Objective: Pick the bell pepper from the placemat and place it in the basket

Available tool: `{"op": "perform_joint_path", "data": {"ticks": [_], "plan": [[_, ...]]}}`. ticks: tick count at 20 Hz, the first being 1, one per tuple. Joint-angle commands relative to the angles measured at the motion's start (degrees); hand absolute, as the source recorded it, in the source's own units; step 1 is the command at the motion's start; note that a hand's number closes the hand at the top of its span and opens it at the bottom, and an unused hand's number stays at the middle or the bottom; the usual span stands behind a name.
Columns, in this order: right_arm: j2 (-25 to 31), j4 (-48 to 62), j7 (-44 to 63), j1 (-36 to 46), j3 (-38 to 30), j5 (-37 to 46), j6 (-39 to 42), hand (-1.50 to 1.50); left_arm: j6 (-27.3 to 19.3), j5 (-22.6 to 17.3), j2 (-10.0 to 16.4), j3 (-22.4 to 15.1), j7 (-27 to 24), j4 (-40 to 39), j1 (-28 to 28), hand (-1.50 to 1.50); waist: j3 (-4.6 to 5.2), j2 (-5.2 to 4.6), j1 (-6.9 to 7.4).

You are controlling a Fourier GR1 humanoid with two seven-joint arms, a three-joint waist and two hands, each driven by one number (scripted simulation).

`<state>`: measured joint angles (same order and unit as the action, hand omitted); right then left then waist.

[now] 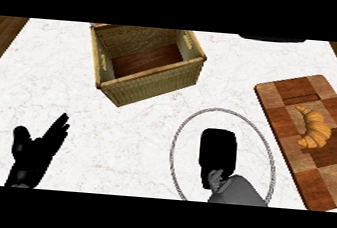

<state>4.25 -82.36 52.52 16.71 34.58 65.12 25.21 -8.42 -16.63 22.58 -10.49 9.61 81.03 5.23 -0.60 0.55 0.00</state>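
- Holding right hand (218,149) over the middle of the round placemat (189,138), close to the counter's (69,98) front edge. Showing only its back from above, so not telling whether clenched, released or grasping.
- Finding no bell pepper on the bare part of the placemat. Judging it to be lying hidden straight beneath that hand, its long axis unreadable.
- Resting left hand (35,148) released, fingers up, near the counter's front left corner, well apart from the placemat. Taking the right hand as plainly the nearer one.
- Placing the basket (147,87) beyond and to the left of the right hand, toward the counter's far edge. Standing at an angle to those edges, mouth up, holding nothing visible.
- Expecting a carry running forward and leftward, over the basket's near wall.
- Noting a croissant (315,128) on a cutting board (295,91) by the right edge, off that path.
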Motion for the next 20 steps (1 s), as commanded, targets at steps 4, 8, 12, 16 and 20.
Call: {"op": "perform_joint_path", "data": {"ticks": [4, 8, 12, 16, 20], "plan": [[-4.07, -1.75, 4.69, 3.08, 12.5, -2.31, -0.6, 1.5, -0.61, 1.31, -1.9, -1.93, 3.72, -0.66, 0.96, 0.0, 0.6, -0.65, 1.47], [-4.17, -4.56, -1.01, 11.94, 19.33, -11.32, -2.06, 1.5, 1.47, 2.38, -1.83, -4.05, 3.11, -0.69, -1.94, 0.0, 0.63, -1.59, 7.24], [-4.22, -9.72, 4.54, 17.76, 21.4, -16.03, -10.3, 1.5, 1.38, 2.34, -1.24, -3.22, 4.5, -1.8, -3.08, 0.0, 0.65, -1.0, 6.72], [-4.24, -18.84, 3.03, 15.98, 13.96, -22.84, -27.03, 1.5, 0.68, 2.72, -1.89, -3.49, 4.67, -1.01, -3.84, 0.0, 0.21, -1.27, 6.34], [-4.24, -22.15, 6.59, 24.72, 12.88, -22.61, -37.15, 1.5, 0.61, 2.72, -2.79, -4.05, 5.12, -1.75, -3.57, 0.0, 0.67, -0.55, 6.34]]}}
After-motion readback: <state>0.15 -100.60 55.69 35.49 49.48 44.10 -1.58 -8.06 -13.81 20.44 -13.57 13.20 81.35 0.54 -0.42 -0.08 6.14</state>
